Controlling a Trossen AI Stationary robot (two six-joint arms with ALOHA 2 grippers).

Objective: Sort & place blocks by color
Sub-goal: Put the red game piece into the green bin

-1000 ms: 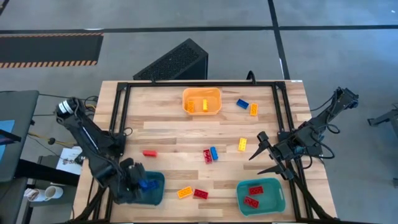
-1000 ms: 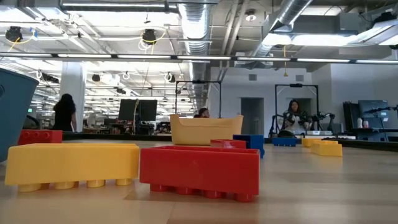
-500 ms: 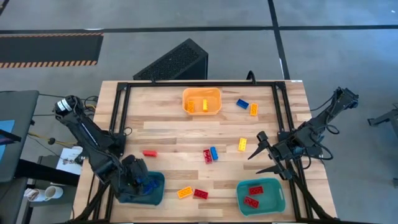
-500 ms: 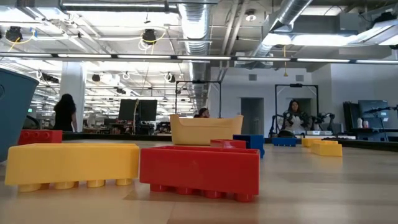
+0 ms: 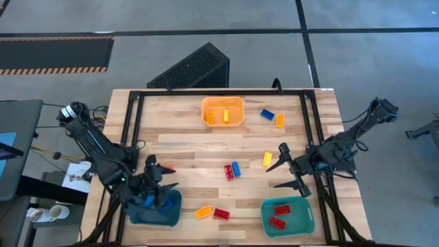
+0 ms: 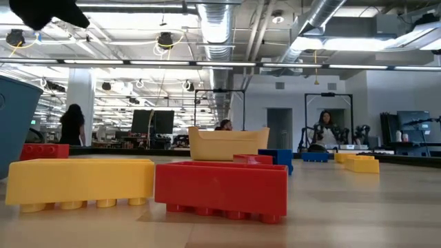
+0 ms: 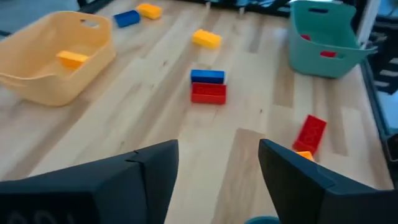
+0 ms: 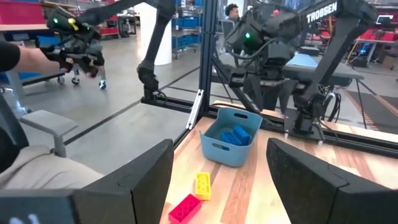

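Note:
My left gripper (image 5: pixel 162 173) hangs open above the far rim of the blue bin (image 5: pixel 156 210) at the near left corner. Nothing is between its fingers (image 7: pixel 149 180). Blue blocks (image 8: pixel 235 135) lie in that bin. My right gripper (image 5: pixel 270 176) hovers open and empty near the right side, above the table, just right of a yellow block (image 5: pixel 267 159). A red block (image 5: pixel 228 171) and a blue block (image 5: pixel 236 169) lie side by side mid-table. An orange block (image 5: pixel 203 213) and a red block (image 5: pixel 221 213) lie near the front edge.
An orange bin (image 5: pixel 222 111) with orange blocks stands at the far middle. A teal bin (image 5: pixel 287 215) with red blocks stands near right. A blue block (image 5: pixel 267 114) and an orange block (image 5: pixel 280 121) lie far right, and a red block (image 5: pixel 165 169) lies by the left gripper. People stand in the room beyond.
My left gripper has risen out of the blue bin. It has tipped up from pointing down and swung toward the table's middle, with its fingers now spread. The blue block that was at its fingers stays in the bin.

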